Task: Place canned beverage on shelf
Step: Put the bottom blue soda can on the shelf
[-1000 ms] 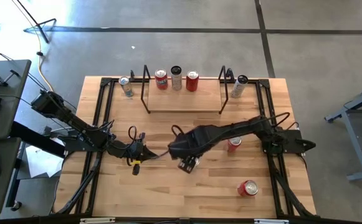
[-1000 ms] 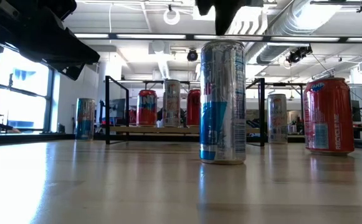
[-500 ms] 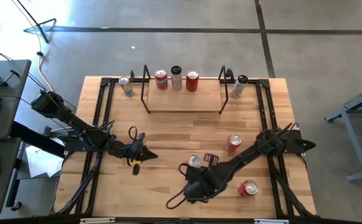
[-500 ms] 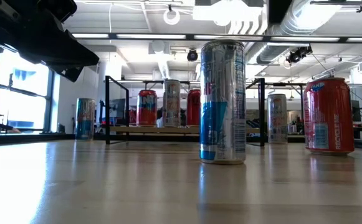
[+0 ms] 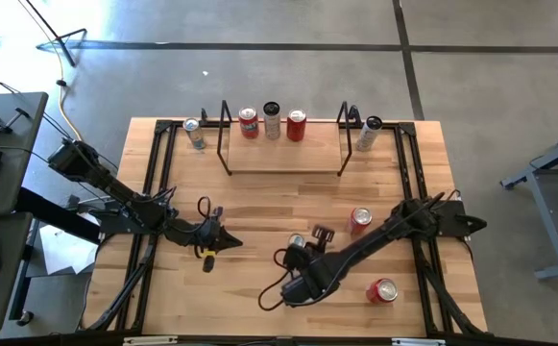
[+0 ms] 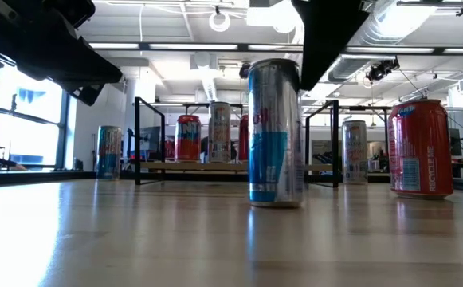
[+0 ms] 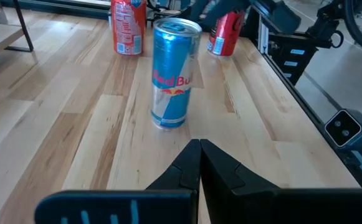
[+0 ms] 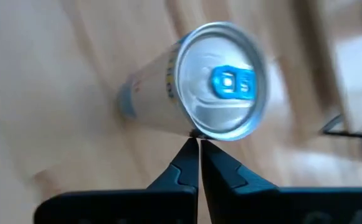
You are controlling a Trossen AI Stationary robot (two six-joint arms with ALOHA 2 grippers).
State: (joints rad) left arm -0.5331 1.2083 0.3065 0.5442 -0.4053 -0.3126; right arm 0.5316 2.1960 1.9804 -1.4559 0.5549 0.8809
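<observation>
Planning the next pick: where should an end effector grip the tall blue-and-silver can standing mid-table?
Probably around the middle of the blue-and-silver can, fingers on opposite sides, coming from above. It stands upright, slim and round, with open tabletop around it.

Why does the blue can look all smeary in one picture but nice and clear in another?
In the right wrist view the blue can and the wood around it are streaked with blur, only its silver top fairly crisp. In the left wrist view the same can is sharp, its lettering readable. In the low view, bright windows glare far to its left.

I see the slim blue-and-silver can (image 5: 297,241) upright mid-desk, well apart from the light-wood shelf (image 5: 283,156) at the back edge.
</observation>
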